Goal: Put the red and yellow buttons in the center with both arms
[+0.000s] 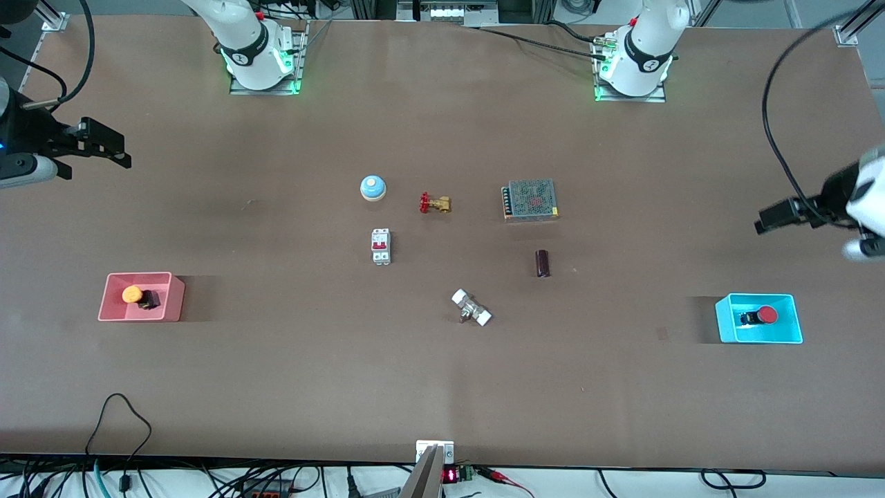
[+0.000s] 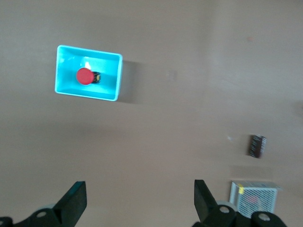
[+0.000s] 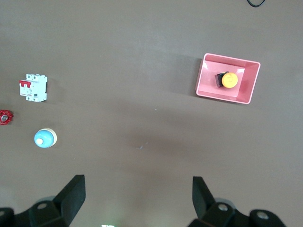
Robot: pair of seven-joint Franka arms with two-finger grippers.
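The yellow button (image 1: pixel 133 294) lies in a pink bin (image 1: pixel 174 299) toward the right arm's end of the table. It also shows in the right wrist view (image 3: pixel 229 80), in the pink bin (image 3: pixel 207 82). The red button (image 1: pixel 765 315) lies in a cyan bin (image 1: pixel 724 325) toward the left arm's end, and shows in the left wrist view (image 2: pixel 84 76) in the cyan bin (image 2: pixel 110 78). My right gripper (image 1: pixel 119 151) is open and empty, up over the table's edge area. My left gripper (image 1: pixel 762 224) is open and empty, up over bare table. Both grippers show open in their wrist views, the left (image 2: pixel 139 198) and the right (image 3: pixel 137 196).
Around the bare brown table centre (image 1: pixel 460 252) lie a blue bell (image 1: pixel 373 187), a brass valve with a red handle (image 1: pixel 435 203), a mesh-topped power supply (image 1: pixel 530 200), a white circuit breaker (image 1: pixel 381 246), a dark cylinder (image 1: pixel 543 263) and a white-ended fitting (image 1: pixel 471 308).
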